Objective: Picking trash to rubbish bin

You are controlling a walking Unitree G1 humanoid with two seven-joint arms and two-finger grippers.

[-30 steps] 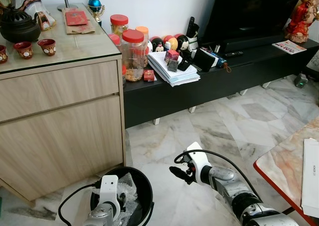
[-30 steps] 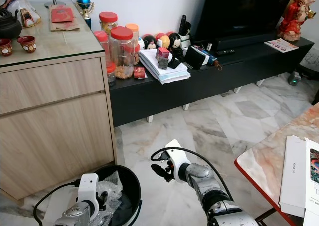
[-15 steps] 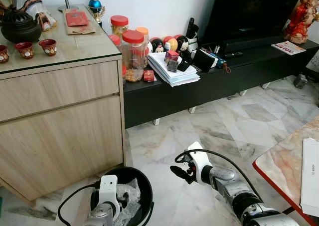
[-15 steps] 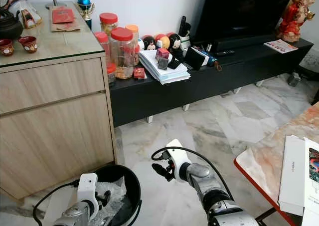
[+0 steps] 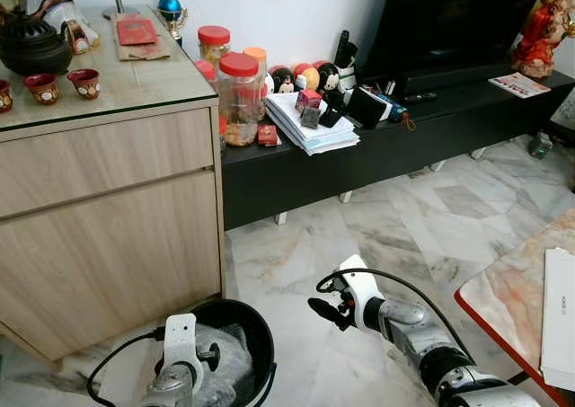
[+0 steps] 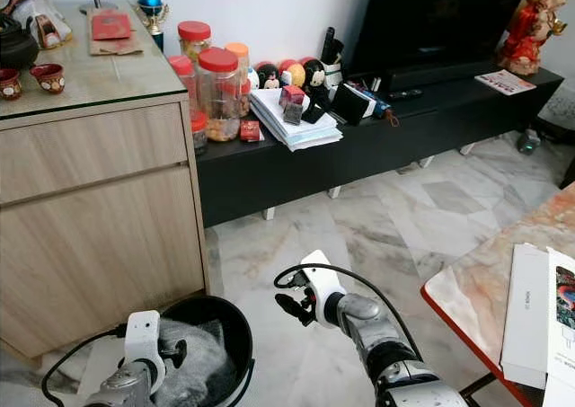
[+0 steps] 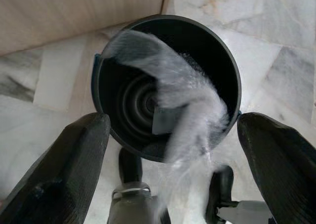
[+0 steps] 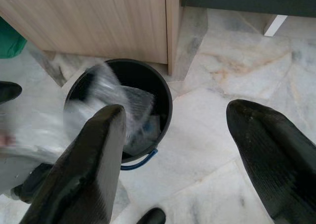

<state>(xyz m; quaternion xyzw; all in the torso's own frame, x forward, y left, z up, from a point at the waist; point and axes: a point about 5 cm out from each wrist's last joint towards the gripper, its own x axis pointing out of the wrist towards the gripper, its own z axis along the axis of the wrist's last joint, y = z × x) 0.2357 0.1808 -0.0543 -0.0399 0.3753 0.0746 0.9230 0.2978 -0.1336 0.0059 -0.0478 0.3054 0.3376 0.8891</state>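
- Clear crinkly plastic wrap (image 7: 185,98), blurred, lies across the mouth of the black bin (image 7: 232,75) on the marble floor (image 5: 422,218).
- Left gripper (image 7: 168,150) above bin, jaws wide, empty.
- Right gripper (image 5: 325,309) beside bin, jaws wide, empty.

Rubbish bin (image 5: 256,335) on floor before wooden cabinet (image 5: 108,209); plastic trash (image 7: 187,105) in bin; low console (image 5: 404,142) right of cabinet.
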